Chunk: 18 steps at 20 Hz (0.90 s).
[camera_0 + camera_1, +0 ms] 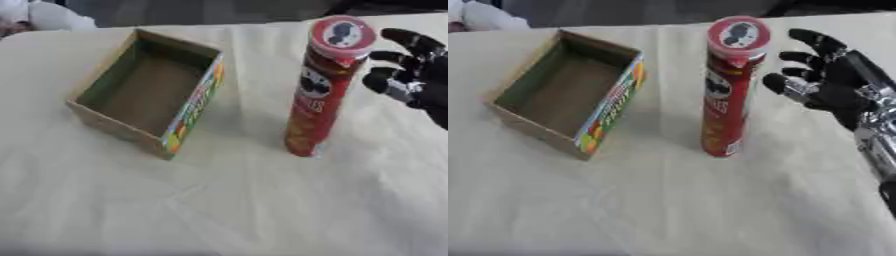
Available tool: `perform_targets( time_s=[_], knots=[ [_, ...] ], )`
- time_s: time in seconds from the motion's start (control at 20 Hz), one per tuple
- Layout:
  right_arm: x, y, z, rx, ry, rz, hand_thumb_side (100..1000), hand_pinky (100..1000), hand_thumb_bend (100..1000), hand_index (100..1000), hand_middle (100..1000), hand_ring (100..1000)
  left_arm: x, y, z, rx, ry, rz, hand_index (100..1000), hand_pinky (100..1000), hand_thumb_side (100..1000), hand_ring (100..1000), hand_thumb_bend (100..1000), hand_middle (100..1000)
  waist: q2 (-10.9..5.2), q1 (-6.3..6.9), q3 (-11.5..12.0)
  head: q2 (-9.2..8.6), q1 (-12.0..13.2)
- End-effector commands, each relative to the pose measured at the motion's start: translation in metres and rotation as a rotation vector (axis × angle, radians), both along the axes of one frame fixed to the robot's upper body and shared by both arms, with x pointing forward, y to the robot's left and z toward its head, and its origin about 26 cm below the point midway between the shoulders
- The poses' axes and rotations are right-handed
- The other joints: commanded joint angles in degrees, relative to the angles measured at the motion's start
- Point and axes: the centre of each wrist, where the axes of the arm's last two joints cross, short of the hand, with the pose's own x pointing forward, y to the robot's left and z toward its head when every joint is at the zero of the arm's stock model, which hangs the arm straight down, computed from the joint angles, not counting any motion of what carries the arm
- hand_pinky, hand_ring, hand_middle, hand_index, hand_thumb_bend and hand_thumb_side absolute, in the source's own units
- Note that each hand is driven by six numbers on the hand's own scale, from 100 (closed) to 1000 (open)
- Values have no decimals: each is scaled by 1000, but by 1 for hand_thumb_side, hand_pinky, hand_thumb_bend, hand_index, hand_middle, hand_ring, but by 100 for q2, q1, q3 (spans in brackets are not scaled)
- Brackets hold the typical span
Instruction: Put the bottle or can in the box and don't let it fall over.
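My right hand hovers fingers spread, holding nothing, just right of the upright tall red cardboard chip can, apart from it; open shallow cardboard box sits left on the cream tablecloth.

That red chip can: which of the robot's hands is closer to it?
The right. The right hand hangs open just to the right of the upright red chip can, fingers spread toward it without touching. The left hand shows in neither view.
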Motion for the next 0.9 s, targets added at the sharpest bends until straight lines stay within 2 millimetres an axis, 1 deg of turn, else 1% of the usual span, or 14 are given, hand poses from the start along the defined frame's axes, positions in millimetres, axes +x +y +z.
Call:
perform_targets(
  time_s=[0.05, 0.2, 0.4, 0.9],
  knots=[
    [6, -2, 6, -11, -13, 17, 162, 862, 617, 886, 1000, 896, 1, 0, 9, 13, -25, -6, 675, 890, 609, 744, 100, 523, -50, -4, 13, -101, -60],
    [9, -2, 6, -23, -24, 37, 166, 874, 621, 885, 1000, 905, 1, 0, 8, 11, -24, -7, 675, 891, 613, 744, 100, 523, -24, -8, 31, -112, -91],
    [9, 0, 5, -41, -44, 77, 144, 878, 641, 882, 1000, 903, 1, 0, 8, 8, -24, -6, 674, 891, 615, 744, 100, 522, 1, -13, 41, -110, -97],
    [-1, 14, 12, -67, -91, 199, 146, 892, 644, 877, 1000, 902, 1, 0, 8, 7, -25, -7, 674, 891, 618, 745, 100, 522, 14, -10, 4, -94, -94]
  ],
)
